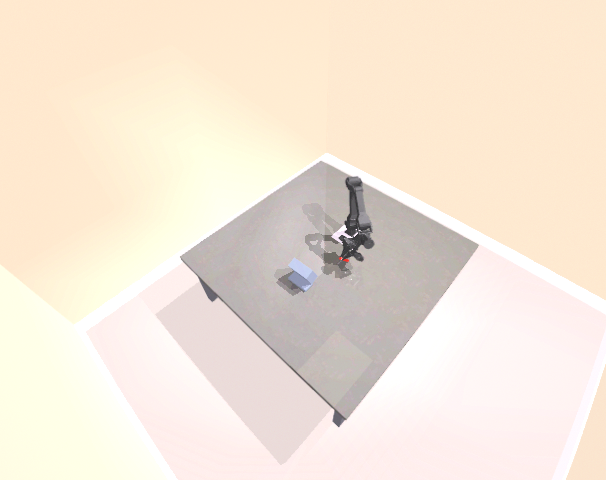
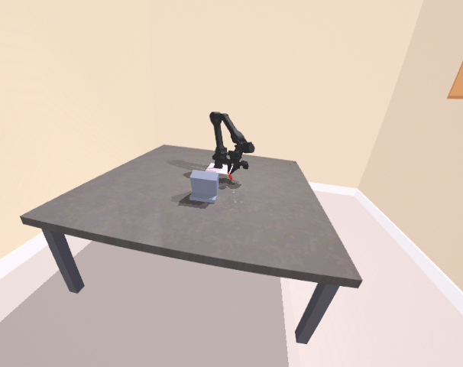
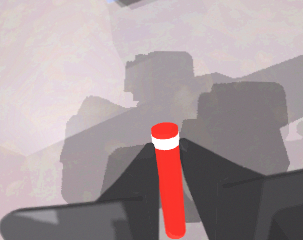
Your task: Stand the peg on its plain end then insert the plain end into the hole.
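The red peg (image 1: 345,259) (image 2: 230,177) (image 3: 171,192) is held between the fingertips of my gripper (image 3: 166,148), which is shut on it near the white-banded end. In the wrist view the band shows just at the fingertips, and the rest of the peg runs back between the fingers. In the exterior view the peg is tilted and appears a little above the table. The blue-grey sloped panel (image 1: 301,270) (image 2: 204,183) stands on the table, apart from the peg. Its hole cannot be made out in any view.
The grey table (image 1: 272,237) (image 2: 137,205) carries the panel and the arm. A pale plate (image 1: 338,236) (image 2: 211,170) lies by the arm's base. The arm's shadows fall on the table around the gripper and under the fingers in the wrist view.
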Motion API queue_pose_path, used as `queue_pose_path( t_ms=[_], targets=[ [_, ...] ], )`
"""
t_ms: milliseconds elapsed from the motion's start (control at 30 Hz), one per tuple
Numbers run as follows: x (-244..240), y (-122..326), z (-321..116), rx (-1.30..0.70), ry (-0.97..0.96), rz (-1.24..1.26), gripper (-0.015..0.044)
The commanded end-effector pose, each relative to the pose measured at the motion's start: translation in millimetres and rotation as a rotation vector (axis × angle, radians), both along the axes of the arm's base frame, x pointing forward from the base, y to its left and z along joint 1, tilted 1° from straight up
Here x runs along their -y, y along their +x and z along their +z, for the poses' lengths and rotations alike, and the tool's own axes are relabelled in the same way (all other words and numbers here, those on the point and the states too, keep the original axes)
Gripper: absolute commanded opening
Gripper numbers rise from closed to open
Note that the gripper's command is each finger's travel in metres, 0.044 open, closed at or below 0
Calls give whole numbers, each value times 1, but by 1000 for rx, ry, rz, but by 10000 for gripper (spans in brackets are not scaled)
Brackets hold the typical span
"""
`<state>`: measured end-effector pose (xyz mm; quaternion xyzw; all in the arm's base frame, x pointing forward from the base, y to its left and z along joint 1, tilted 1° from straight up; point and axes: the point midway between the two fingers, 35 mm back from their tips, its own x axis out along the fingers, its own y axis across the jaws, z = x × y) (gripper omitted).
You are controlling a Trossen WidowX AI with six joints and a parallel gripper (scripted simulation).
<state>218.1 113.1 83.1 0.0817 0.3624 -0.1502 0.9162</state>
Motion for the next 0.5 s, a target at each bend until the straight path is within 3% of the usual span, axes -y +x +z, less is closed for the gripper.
queue_pose_path(
  t_ms=[0,467],
  targets=[
    [0,-3,0,40,-14,-3,49],
    [-4,-12,1,153,-55,-7,49]
  ],
)
